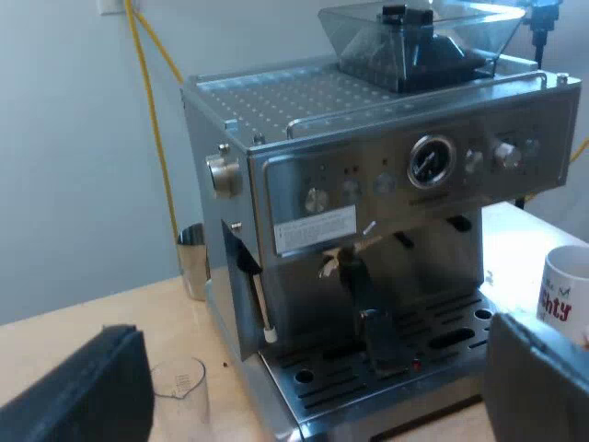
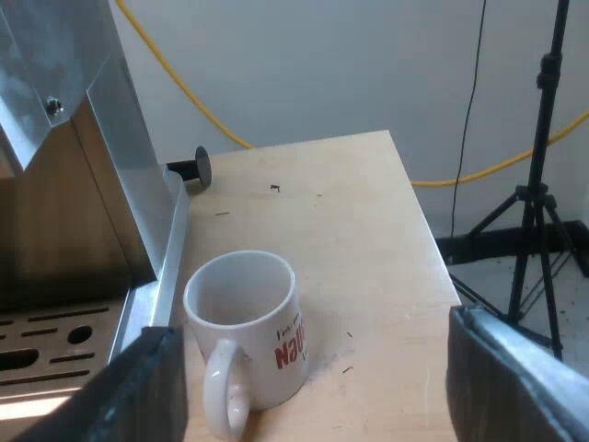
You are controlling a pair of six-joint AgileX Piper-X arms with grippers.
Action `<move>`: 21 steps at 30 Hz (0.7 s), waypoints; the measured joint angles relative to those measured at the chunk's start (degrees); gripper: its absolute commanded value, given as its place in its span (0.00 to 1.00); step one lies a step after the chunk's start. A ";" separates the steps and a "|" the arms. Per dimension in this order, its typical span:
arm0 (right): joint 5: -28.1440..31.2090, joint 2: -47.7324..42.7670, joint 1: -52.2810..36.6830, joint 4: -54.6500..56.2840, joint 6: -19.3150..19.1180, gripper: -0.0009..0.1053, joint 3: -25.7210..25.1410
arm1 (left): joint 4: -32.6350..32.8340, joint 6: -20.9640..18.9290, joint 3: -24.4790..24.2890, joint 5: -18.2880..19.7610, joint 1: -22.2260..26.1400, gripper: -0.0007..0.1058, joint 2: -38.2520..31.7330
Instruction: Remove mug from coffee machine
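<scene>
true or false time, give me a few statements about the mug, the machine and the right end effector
1. The mug stands on the drip tray. False: it stands on the table beside the tray.
2. The mug is upright. True.
3. The right end effector is shut on the mug. False: it is open, fingers wide apart.
4. A holder is locked into the espresso machine's front. True.
5. The measuring glass sits on the machine's top. False: it stands on the table by the machine.

The mug [image 2: 244,331] stands on the table [image 2: 368,239] just beside the machine [image 2: 101,184], before my right gripper [image 2: 308,368]. The hopper [image 1: 414,41] sits on top; a glass [image 1: 179,387] stands beside the machine.
</scene>
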 measured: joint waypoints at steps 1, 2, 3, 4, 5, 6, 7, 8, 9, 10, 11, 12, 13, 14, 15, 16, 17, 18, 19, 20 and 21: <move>0.00 -0.41 0.00 0.00 0.00 0.59 0.37 | 1.08 0.00 0.00 0.00 0.00 0.82 -0.50; 0.00 -0.74 0.00 0.00 0.00 0.59 1.07 | 2.41 0.00 0.00 -0.11 0.00 0.82 -0.98; 0.00 -0.89 0.00 0.00 0.00 0.59 1.70 | 3.59 0.00 0.00 -0.40 0.00 0.82 -1.19; 0.00 -0.87 0.00 0.20 0.00 0.59 1.96 | 4.03 0.00 0.00 -0.66 0.00 0.82 -1.31; 0.08 -0.87 0.00 0.70 0.00 0.59 2.22 | 5.35 0.00 0.00 -1.10 0.00 0.82 -1.33; 0.02 -0.87 0.00 0.95 0.00 0.59 2.36 | 5.95 0.00 -0.19 -1.34 0.00 0.82 -1.33; -0.07 -0.87 0.00 0.95 0.00 0.59 2.49 | 6.86 0.00 -0.31 -1.40 0.00 0.82 -1.33; -0.04 -0.87 0.00 0.94 0.00 0.59 2.74 | 7.41 0.00 -0.47 -1.43 0.00 0.82 -1.33; -0.04 -0.87 0.00 1.09 0.00 0.59 3.02 | 7.69 0.00 -0.54 -1.48 0.00 0.82 -1.33; -0.04 -0.87 0.00 1.09 0.00 0.59 3.02 | 8.56 0.00 -0.74 -1.47 0.00 0.82 -1.33; -0.04 -0.87 0.00 1.37 0.00 0.59 3.54 | 9.98 0.00 -0.77 -2.12 0.00 0.82 -1.33; -0.04 -0.87 0.00 1.52 0.00 0.59 3.87 | 11.02 -0.10 -0.77 -2.64 0.00 0.82 -1.33; -0.04 -0.87 0.00 1.72 0.00 0.59 4.01 | 11.59 -0.13 -0.77 -3.31 0.00 0.82 -1.33; -0.04 -0.87 0.00 1.90 0.00 0.59 4.42 | 11.96 -0.12 -0.77 -4.75 0.00 0.82 -1.33; -0.04 -0.87 0.00 2.16 0.00 0.59 4.87 | 11.95 -0.23 -0.49 -6.77 0.00 0.82 -1.33; -0.04 -0.87 0.00 2.39 0.00 0.59 5.00 | 11.95 -0.24 -0.39 -7.75 0.00 0.82 -1.33; -0.04 -0.87 0.00 2.77 0.00 0.59 5.52 | 11.95 -0.21 0.05 -8.94 0.00 0.82 -1.33; -0.16 -0.87 0.00 2.88 0.00 0.59 6.13 | 11.95 -0.21 0.53 -9.75 0.00 0.82 -1.33; -0.10 -0.87 0.00 2.88 0.00 0.59 6.33 | 11.95 -0.21 0.97 -10.44 0.00 0.82 -1.33; -0.10 -0.87 0.00 2.85 0.00 0.59 6.93 | 11.95 -0.26 1.65 -10.88 0.00 0.82 -1.33; -0.10 -0.87 0.00 2.85 0.00 0.59 7.25 | 11.80 -0.26 2.38 -11.17 0.00 0.82 -1.33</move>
